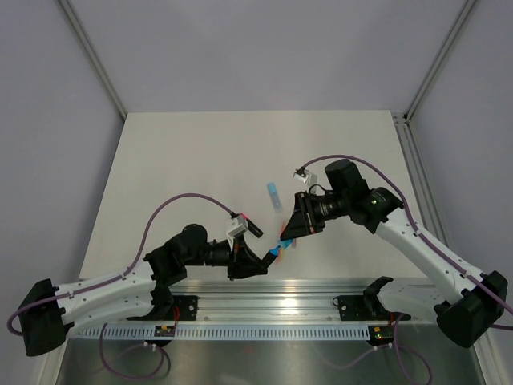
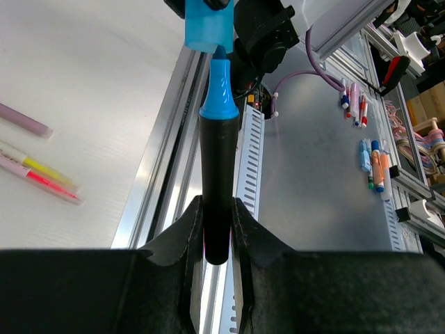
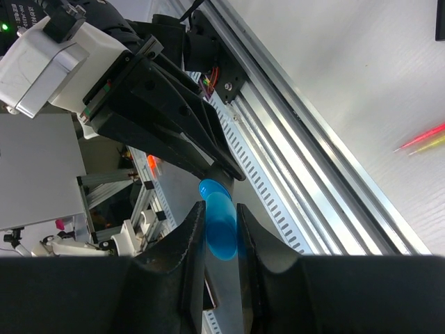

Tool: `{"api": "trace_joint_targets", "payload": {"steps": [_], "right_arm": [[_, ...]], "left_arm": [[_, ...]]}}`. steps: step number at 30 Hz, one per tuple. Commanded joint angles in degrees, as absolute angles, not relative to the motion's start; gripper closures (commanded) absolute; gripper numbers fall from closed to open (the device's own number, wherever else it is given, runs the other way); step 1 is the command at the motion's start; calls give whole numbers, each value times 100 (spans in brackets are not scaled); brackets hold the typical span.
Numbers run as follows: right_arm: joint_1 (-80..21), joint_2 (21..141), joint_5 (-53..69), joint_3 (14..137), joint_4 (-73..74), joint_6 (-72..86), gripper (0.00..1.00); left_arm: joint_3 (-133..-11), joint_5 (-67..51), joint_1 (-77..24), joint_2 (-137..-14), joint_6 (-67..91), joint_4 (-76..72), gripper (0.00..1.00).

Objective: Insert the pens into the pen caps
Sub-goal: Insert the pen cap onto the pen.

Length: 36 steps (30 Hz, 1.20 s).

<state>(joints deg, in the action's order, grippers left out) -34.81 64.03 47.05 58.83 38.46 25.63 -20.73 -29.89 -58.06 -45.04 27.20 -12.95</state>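
My left gripper (image 2: 217, 209) is shut on a black-barrelled marker (image 2: 216, 174) with a bright blue tip section (image 2: 219, 94), pointing away from the wrist. My right gripper (image 3: 221, 212) is shut on a blue cap (image 3: 222, 226). In the left wrist view the cap (image 2: 208, 24) sits right at the marker's tip, its mouth just over the point. In the top view both grippers, left (image 1: 267, 258) and right (image 1: 289, 235), meet above the table's near edge. A pale-blue pen (image 1: 275, 196) lies on the table behind them.
Thin purplish (image 2: 24, 120), yellow (image 2: 38, 167) and red-pink (image 2: 43, 183) sticks lie on the white table to the left in the left wrist view. The aluminium rail (image 1: 272, 298) runs along the near edge under the grippers. A dark object (image 3: 439, 21) shows at the right wrist view's corner.
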Motion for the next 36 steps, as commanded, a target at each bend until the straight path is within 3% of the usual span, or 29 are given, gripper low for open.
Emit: {"api": "trace_joint_targets", "payload": {"steps": [1,25,36], "right_arm": [[-3621,6346,4658,6108,3762,2382,91],[-3788,5880,5133,5713,3322,2145,93],[-3911,5696,4799,5695,3525,2180,94]], "left_arm": [[-2329,-3199,-5836,-4535,2689,-1810,100],[-2320,-3849,-5836,-4641,3103,-2575,100],[-2399,-3314,-5836,-4606,2944,-2224,100]]}}
